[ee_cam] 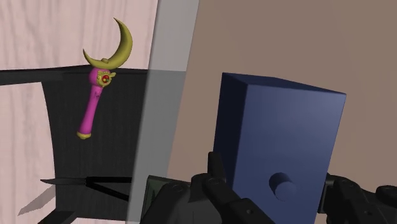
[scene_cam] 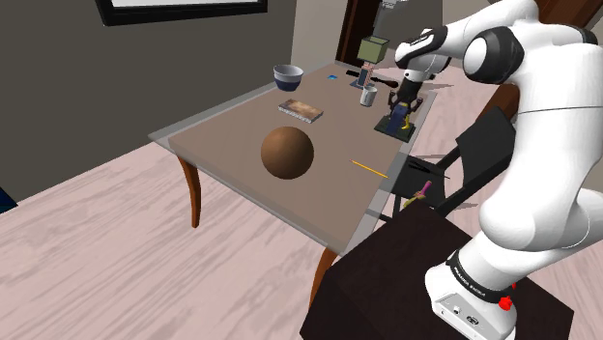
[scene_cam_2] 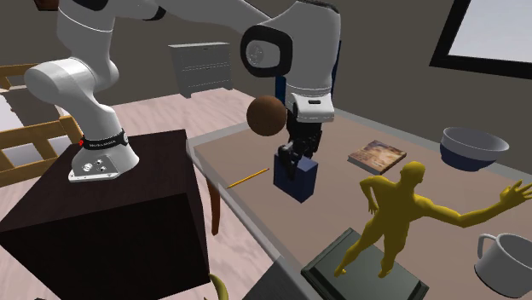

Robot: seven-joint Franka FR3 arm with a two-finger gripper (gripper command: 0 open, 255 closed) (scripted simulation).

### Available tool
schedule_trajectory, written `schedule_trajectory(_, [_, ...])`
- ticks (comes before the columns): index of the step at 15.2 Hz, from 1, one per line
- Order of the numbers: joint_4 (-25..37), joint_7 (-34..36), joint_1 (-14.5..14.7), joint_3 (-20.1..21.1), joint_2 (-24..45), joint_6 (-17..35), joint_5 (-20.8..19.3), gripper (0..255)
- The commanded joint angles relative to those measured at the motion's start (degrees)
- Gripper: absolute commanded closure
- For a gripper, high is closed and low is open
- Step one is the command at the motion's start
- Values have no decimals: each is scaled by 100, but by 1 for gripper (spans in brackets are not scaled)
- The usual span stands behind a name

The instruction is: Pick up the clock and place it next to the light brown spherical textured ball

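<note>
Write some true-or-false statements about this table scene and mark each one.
1. The gripper clasps the dark blue clock between its fingers. True.
2. The clock touches the brown ball. False: they are well apart on the table.
3. The bowl sits on the book. False: it stands on the table, apart from the book.
4. A pink wand with a crescent tip lies on a black chair beside the table. True.
5. The pencil is red. False: it is yellow.
</note>
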Motion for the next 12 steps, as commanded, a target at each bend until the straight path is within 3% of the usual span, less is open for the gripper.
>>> schedule_trajectory(1, [63,18,9,-11,-62,-124,-20,255])
schedule_trajectory(12, [506,74,10,-63,-325,-820,-105,255])
